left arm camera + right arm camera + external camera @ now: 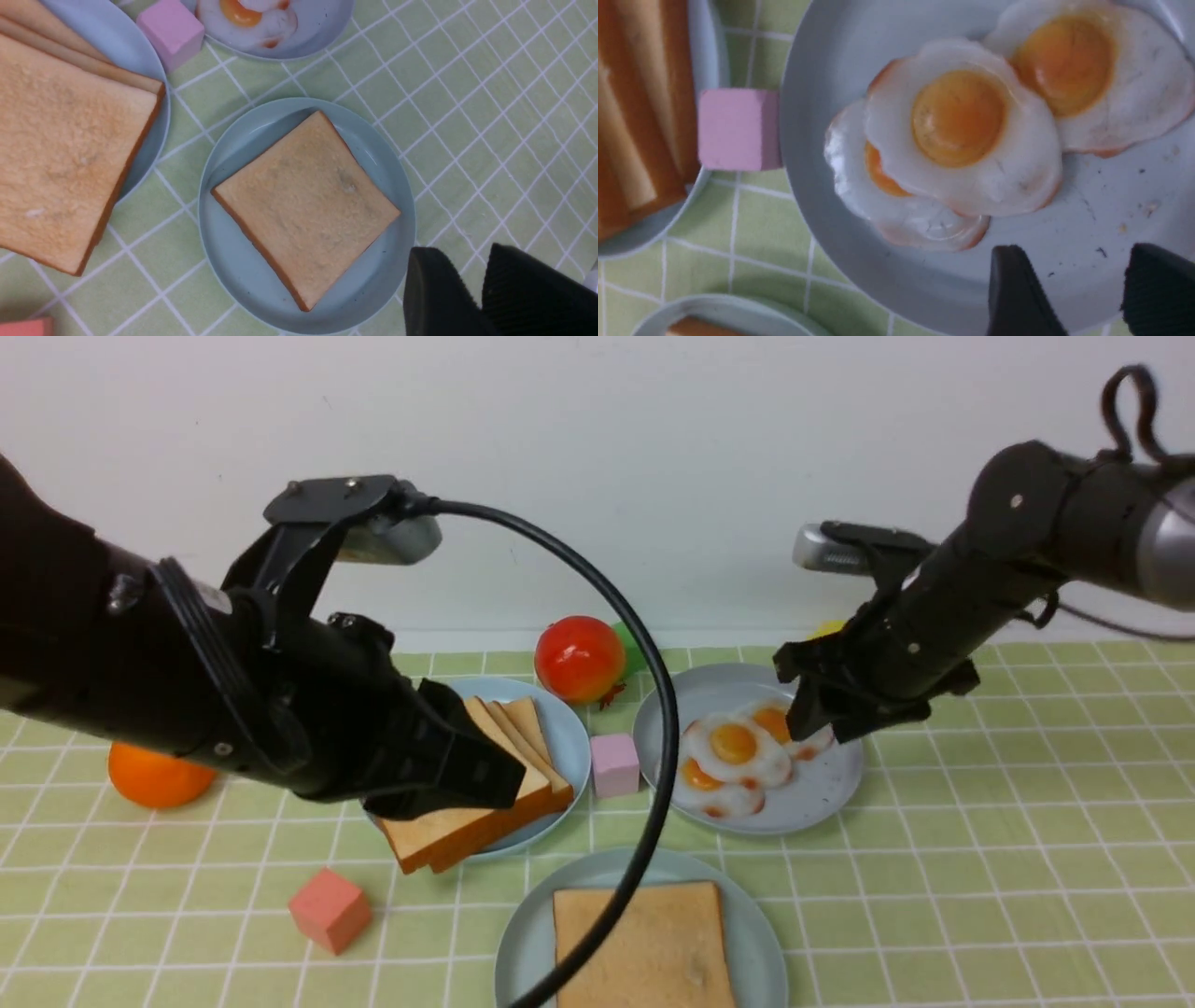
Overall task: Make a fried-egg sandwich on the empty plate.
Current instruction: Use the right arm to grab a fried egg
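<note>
The empty plate (pixel 521 947), pale aqua-green, lies nearest me and carries one square toast slice (pixel 639 947) with no egg on it; it also shows in the left wrist view as the plate (pixel 212 233) and slice (pixel 306 205). More toast slices (pixel 504 775) are stacked on a blue-grey plate (pixel 569 747) at the left. My left gripper (pixel 495 782) (pixel 467 261) hovers over that stack, its jaws a narrow gap apart and empty. Three fried eggs (pixel 733 747) (pixel 959 121) overlap on the right blue-grey plate (pixel 831 789). My right gripper (pixel 826 723) (pixel 1073 266) hangs open just above this plate, beside the eggs.
A pink cube (pixel 614 763) sits between the two back plates. A salmon cube (pixel 329 908) lies front left, an orange (pixel 154 775) far left, a red tomato (pixel 579 658) at the back by the wall. The left arm's black cable (pixel 658 756) loops across the near plate.
</note>
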